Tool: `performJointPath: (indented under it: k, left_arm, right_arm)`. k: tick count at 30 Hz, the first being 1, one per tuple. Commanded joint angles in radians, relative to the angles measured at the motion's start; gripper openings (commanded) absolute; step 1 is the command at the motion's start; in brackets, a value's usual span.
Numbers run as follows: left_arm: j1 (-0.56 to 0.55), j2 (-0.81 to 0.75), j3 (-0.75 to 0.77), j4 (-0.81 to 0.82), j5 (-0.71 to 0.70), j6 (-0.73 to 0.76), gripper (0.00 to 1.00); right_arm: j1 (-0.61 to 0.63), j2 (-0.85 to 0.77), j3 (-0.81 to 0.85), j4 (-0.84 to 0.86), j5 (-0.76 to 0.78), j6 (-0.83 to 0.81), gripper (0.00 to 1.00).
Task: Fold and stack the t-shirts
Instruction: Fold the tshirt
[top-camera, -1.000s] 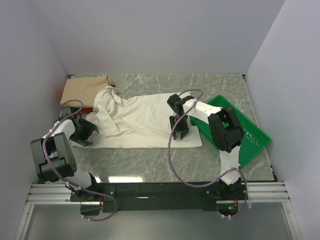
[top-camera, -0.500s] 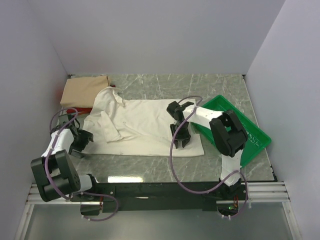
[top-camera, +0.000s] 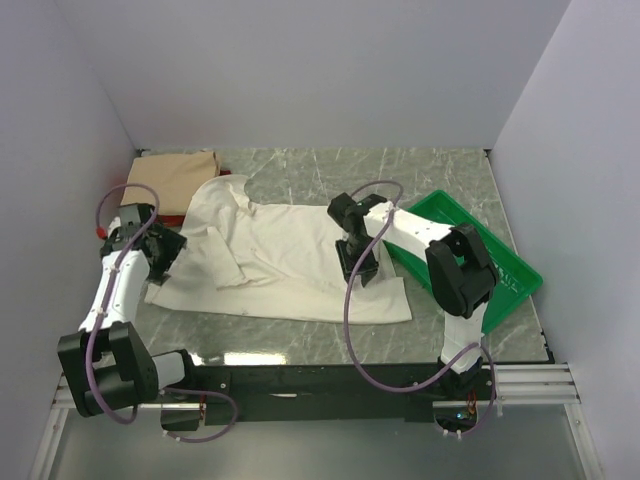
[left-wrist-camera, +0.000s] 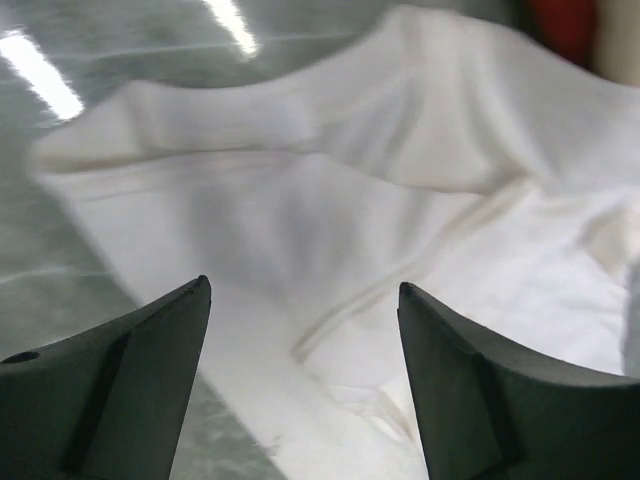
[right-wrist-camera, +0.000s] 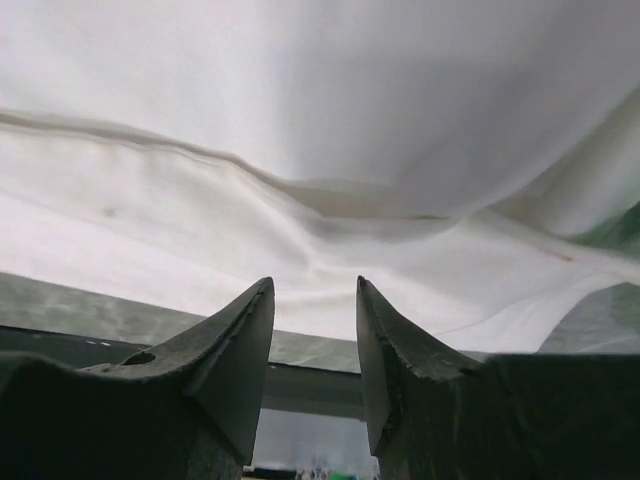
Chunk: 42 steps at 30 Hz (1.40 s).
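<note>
The cream shirt lies spread open on the table, filling the middle of the surface from the left arm across to the right arm. Its body lies mostly flat with shallow wrinkles. Its left part is bunched into loose folds, and one sleeve is turned over onto the body. The tan shirt lies folded at the far left corner of the table, and its near edge touches the far left part of the cream shirt. The red shirt shows only as a small patch beyond the cream shirt in the left wrist view; its shape cannot be determined. The green tray sits at the right side of the table, just beside the right edge of the cream shirt. The left gripper is positioned over the left, bunched part of the cream shirt. Its fingers are spread wide and nothing is between them. The right gripper is positioned low over the right part of the cream shirt, near the hem. Its fingers are set to a narrow gap and no cloth is visible between the tips. The right wrist view shows a raised crease in the fabric directly beyond the fingertips.
</note>
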Motion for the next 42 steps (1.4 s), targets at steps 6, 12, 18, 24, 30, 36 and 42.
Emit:
performJointPath:
  k: [6,12,18,24,30,36,42]
  left_arm:
    - [-0.103,0.131,-0.049,0.272,0.179,-0.063,0.81]
    - [-0.105,0.161,-0.129,0.436,0.241,-0.032,0.81]
    - [-0.102,0.191,-0.190,0.582,0.265,-0.008,0.81]
    - [-0.073,0.219,-0.209,0.411,0.138,-0.052,0.81]
    - [0.012,0.117,-0.284,0.270,0.069,-0.110,0.84]
    - [0.043,0.050,-0.322,0.193,0.037,-0.155,0.86]
    - [0.052,-0.009,-0.319,0.135,-0.034,-0.166,0.88]
  right_arm:
    - [0.000,0.029,0.161,-0.011,0.074,0.000,0.46]
    - [-0.008,0.049,0.121,0.088,0.109,0.054,0.46]
    - [-0.013,0.058,0.063,0.148,0.093,0.052,0.46]
    - [-0.014,0.073,0.000,0.171,0.071,0.048,0.46]
    - [-0.014,0.072,-0.052,0.165,0.056,0.037,0.45]
    - [0.010,0.059,-0.103,0.144,-0.004,0.003,0.45]
    - [0.062,0.030,-0.160,0.108,-0.065,-0.031,0.45]
